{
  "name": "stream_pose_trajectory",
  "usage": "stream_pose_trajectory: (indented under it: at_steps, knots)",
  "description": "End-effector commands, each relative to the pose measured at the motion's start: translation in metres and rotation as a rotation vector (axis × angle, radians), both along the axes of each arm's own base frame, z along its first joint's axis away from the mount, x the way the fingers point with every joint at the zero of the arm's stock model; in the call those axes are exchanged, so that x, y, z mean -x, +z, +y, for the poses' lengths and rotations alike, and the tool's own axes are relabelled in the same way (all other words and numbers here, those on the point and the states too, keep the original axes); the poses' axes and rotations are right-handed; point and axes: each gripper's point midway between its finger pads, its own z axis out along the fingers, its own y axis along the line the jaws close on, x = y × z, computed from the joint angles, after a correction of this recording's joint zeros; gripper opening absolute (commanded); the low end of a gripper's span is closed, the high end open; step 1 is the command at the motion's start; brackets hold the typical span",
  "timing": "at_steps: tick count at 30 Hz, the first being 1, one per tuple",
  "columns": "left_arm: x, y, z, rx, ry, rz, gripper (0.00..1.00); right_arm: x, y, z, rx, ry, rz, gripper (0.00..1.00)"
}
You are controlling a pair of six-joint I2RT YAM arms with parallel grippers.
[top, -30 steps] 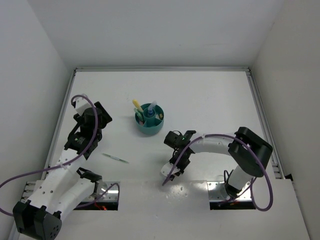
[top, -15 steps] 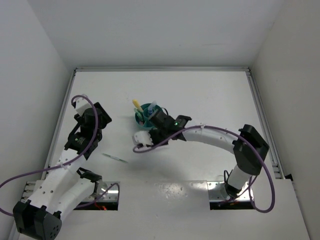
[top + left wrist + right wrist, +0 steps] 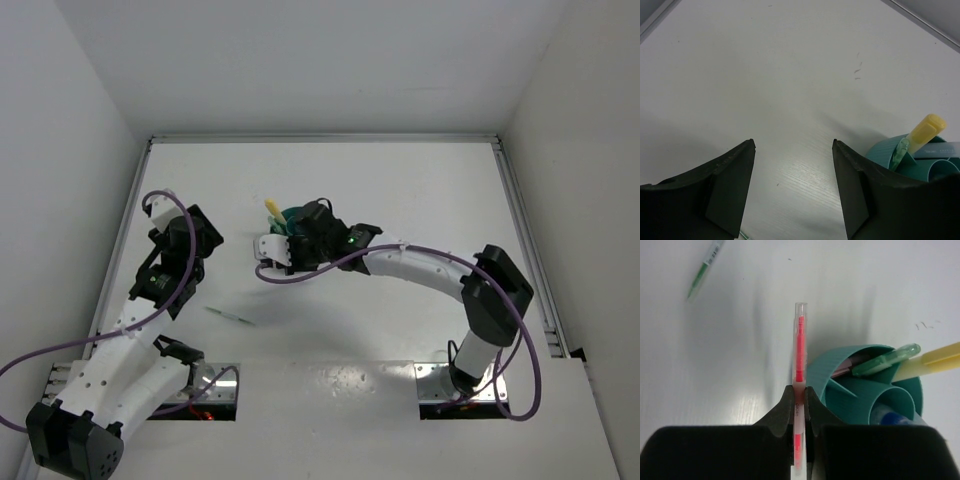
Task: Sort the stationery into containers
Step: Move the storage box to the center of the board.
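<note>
Red pen (image 3: 799,340) in right tool (image 3: 799,394) beside teal tub (image 3: 817,377), green pen (image 3: 705,267) apart.

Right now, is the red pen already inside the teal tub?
No, the right gripper holds the red pen beside the teal tub, outside its rim.

**Red pen clamped beside the tub**

The right gripper (image 3: 799,395) pinches a clear red pen (image 3: 799,347) between both fingers — the pen points straight ahead, just left of the teal tub (image 3: 816,374). In the tub, a mint stick (image 3: 885,361) and a yellow stick (image 3: 930,361) lean right; a blue cap (image 3: 890,416) shows in a compartment. A green pen (image 3: 704,269) lies well apart on the table (image 3: 740,365).
</note>
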Motion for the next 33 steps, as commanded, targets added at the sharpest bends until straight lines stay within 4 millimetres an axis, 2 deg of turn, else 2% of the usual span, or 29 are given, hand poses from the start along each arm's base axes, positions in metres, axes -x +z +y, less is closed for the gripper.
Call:
stream_pose_trajectory:
  at_steps: [1,5,6,9,10,12,15,19,27,31,33]
  knots:
    - [-0.001,0.004,0.004,0.005,0.02,-0.022,0.68,-0.007,0.025,0.023,-0.178,0.054,0.009,0.0]
    - [-0.001,0.004,0.004,0.005,0.02,-0.022,0.68,-0.016,0.026,0.03,-0.217,0.037,0.056,0.0]
    - [-0.002,0.002,0.004,0.002,0.02,-0.013,0.68,-0.02,0.038,0.033,-0.245,0.036,0.054,0.0]
    - [-0.002,0.002,0.004,0.002,0.02,-0.013,0.68,-0.023,0.035,0.033,-0.256,0.043,0.101,0.0]
    - [-0.002,0.002,0.005,-0.002,0.029,-0.015,0.68,-0.023,0.042,0.036,-0.27,0.053,0.095,0.0]
    - [-0.002,0.002,0.005,-0.002,0.029,-0.015,0.68,-0.029,0.033,0.036,-0.26,0.048,0.111,0.0]
    - [0.0,0.001,0.008,-0.01,0.039,-0.007,0.68,-0.037,0.03,0.037,-0.272,0.048,0.116,0.0]
    - [0.0,0.001,0.009,-0.014,0.048,-0.009,0.68,-0.038,0.033,0.037,-0.287,0.062,0.121,0.0]
    - [-0.001,-0.001,0.011,-0.021,0.056,-0.001,0.68,-0.064,0.019,0.018,-0.264,0.063,0.052,0.0]
    - [-0.001,-0.001,0.011,-0.021,0.056,-0.001,0.68,-0.063,0.016,0.015,-0.272,0.111,0.062,0.0]
    - [-0.001,-0.001,0.011,-0.021,0.056,-0.001,0.68,-0.063,0.008,0.009,-0.266,0.12,0.087,0.0]
